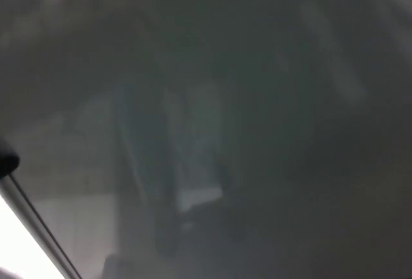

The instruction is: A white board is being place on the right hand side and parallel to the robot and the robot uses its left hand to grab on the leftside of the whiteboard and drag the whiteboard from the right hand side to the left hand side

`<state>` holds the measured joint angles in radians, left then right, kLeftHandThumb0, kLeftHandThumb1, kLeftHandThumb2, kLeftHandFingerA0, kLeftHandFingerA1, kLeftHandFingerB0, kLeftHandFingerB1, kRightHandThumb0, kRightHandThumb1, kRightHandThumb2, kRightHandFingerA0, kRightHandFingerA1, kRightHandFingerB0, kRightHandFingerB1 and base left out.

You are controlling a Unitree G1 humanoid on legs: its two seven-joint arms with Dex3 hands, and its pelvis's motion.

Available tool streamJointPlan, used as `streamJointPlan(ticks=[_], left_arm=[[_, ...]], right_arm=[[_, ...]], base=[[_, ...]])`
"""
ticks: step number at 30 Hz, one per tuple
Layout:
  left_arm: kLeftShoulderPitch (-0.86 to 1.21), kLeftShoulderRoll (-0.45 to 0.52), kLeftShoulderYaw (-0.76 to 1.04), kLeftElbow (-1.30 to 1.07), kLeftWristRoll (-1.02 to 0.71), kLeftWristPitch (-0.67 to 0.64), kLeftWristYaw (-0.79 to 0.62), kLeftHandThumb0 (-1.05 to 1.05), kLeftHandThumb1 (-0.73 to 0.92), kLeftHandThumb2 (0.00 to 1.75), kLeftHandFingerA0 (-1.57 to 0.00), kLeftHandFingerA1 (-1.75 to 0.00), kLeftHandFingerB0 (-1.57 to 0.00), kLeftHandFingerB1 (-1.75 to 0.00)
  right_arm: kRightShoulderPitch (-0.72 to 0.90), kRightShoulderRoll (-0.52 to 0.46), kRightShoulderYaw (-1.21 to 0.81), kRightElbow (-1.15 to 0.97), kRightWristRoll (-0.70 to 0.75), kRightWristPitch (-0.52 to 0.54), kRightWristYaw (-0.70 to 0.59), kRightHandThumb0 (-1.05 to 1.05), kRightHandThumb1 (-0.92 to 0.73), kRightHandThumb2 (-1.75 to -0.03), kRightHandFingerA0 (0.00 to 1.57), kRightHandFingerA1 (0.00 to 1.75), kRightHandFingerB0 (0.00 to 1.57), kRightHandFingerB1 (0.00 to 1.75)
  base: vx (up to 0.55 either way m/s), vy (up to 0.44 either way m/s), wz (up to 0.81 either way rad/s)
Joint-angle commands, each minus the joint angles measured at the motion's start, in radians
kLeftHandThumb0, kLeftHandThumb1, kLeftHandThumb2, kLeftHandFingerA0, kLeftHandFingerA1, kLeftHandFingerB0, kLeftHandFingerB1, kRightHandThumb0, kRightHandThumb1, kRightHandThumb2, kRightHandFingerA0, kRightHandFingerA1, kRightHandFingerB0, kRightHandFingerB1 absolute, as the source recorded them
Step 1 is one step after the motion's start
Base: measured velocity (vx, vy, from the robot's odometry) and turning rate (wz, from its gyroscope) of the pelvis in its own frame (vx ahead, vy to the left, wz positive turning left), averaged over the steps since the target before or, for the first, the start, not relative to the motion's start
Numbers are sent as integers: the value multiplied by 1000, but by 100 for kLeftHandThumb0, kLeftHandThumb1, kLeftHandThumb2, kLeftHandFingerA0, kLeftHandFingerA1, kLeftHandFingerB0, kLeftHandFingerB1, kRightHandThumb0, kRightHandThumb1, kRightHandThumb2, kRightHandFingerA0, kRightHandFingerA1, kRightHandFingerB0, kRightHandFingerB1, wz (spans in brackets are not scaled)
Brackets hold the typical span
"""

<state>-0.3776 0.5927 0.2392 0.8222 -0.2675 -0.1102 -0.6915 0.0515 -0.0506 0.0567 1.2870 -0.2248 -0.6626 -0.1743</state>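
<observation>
One dim grey whiteboard (244,111) with faint reflections, filling nearly everything.

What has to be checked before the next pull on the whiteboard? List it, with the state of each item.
1. Left robot hand holding the board's left edge: cannot tell. Only a small black part of it shows at the picture's left margin, beside the frame.
2. Whiteboard in front of the robot: ok. Its dark grey face fills nearly the whole head view.
3. Left frame edge located: ok. It runs diagonally across the lower left corner.
4. Floor on the left free for the drag: cannot tell. Only a bright sliver shows.
5. Right robot hand away from the board: cannot tell. It is not in view.
</observation>
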Motion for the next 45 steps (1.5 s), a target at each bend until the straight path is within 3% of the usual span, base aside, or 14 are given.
streamJointPlan(ticks=[1, 3, 4, 5, 10, 14, 25, 26, 27, 34, 38, 45], left_arm=[[11, 43, 2, 96, 20, -17, -61, 4, 78, 68, -86, -78, -78, -63], [9, 58, 2, 106, 22, -15, -65, 4, 80, 66, -83, -75, -79, -61], [9, 65, 3, 110, 22, -22, -68, 5, 79, 68, -84, -79, -78, -62], [5, 78, 4, 120, 23, -24, -70, 3, 79, 67, -86, -76, -79, -59], [-8, 117, -7, 140, 39, -43, -84, 4, 78, 68, -86, -77, -79, -59], [-40, 167, -18, 193, 58, -71, -88, 1, 75, 65, -83, -72, -78, -58], [-78, 284, -27, 309, 88, -119, -83, 6, 72, 72, -79, -66, -78, -58], [-78, 294, -20, 321, 82, -120, -89, 5, 73, 69, -78, -70, -75, -59], [-80, 301, -15, 330, 80, -119, -92, 6, 74, 67, -79, -69, -75, -59], [-79, 336, 3, 348, 84, -98, -84, 7, 76, 69, -79, -73, -74, -59], [-74, 355, -11, 346, 116, -126, -53, 5, 81, 63, -69, -68, -71, -57], [-85, 349, -3, 341, 117, -102, -46, 10, 80, 65, -75, -70, -72, -58]], right_arm=[[1, -11, -3, 4, 1, 10, -5, -57, -85, -69, 85, 96, 37, 91], [2, -8, -6, 4, 3, 10, -4, -58, -85, -67, 83, 95, 38, 91], [0, -8, -4, 4, 1, 15, -3, -58, -84, -68, 93, 102, 36, 90], [-1, -8, -4, 5, 0, 13, -6, -55, -85, -67, 86, 93, 39, 89], [-5, -3, -7, 6, 0, 11, -9, -55, -84, -69, 85, 100, 38, 95], [-4, -3, -14, 3, 11, 5, 12, -52, -84, -69, 82, 92, 37, 91], [-11, -7, -5, 5, -3, 12, -4, -56, -84, -69, 81, 100, 37, 97], [-9, -8, -4, 5, -4, 9, -5, -57, -84, -69, 91, 100, 37, 96], [-8, -9, -4, 5, -4, 8, -5, -56, -84, -68, 89, 98, 38, 94], [-8, -6, -12, 6, 5, 8, 4, -56, -85, -67, 84, 94, 38, 92], [-11, -7, -10, 6, 3, 2, 6, -54, -84, -69, 83, 97, 40, 93], [-12, -8, -7, 7, 0, 5, 1, -57, -84, -68, 80, 94, 41, 92]], base=[[0, 0, 0], [0, 0, 0], [0, 0, 0], [0, 0, 0], [0, 0, 0], [0, 0, 0], [0, 0, 0], [0, 0, 0], [0, 0, 0], [0, 0, 0], [0, 0, 0], [0, 0, 0]])
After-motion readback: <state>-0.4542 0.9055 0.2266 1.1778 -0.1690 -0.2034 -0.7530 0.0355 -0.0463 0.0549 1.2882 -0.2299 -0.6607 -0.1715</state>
